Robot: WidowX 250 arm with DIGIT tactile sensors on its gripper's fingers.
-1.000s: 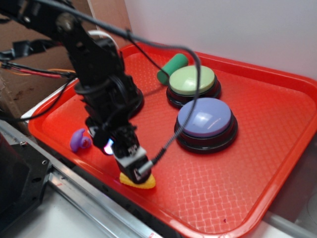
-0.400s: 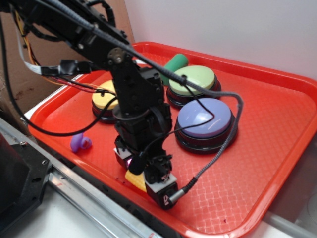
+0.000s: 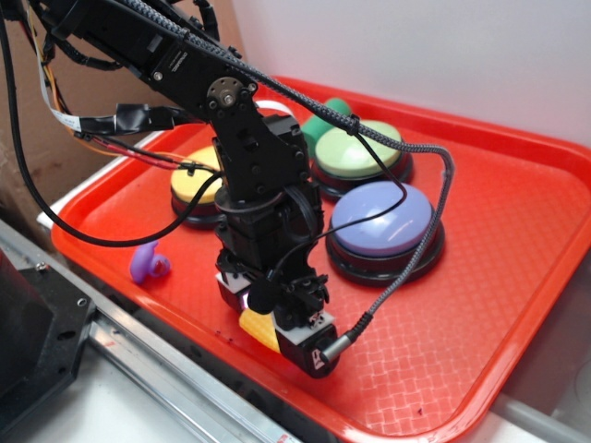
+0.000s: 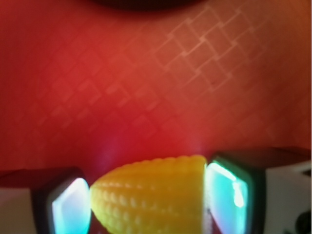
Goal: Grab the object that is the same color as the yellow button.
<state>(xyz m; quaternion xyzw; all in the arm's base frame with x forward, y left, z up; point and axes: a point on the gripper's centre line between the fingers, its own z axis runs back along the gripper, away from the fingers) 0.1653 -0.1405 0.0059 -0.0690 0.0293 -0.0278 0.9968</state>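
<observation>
Diamond-embossed red tray, gripper apparently clamping bumpy yellow corn cob

three buttons, one corn cob, one purple toy, one green cylinder

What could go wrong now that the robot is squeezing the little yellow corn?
The corn is cone-shaped and bumpy, and the gripper pinches it at its ends, so it might squirt out.

The corn sits close to the tray's near rim, so if dropped it could perhaps roll off.

The dangling cable hangs by the purple button and could brush it.
</observation>
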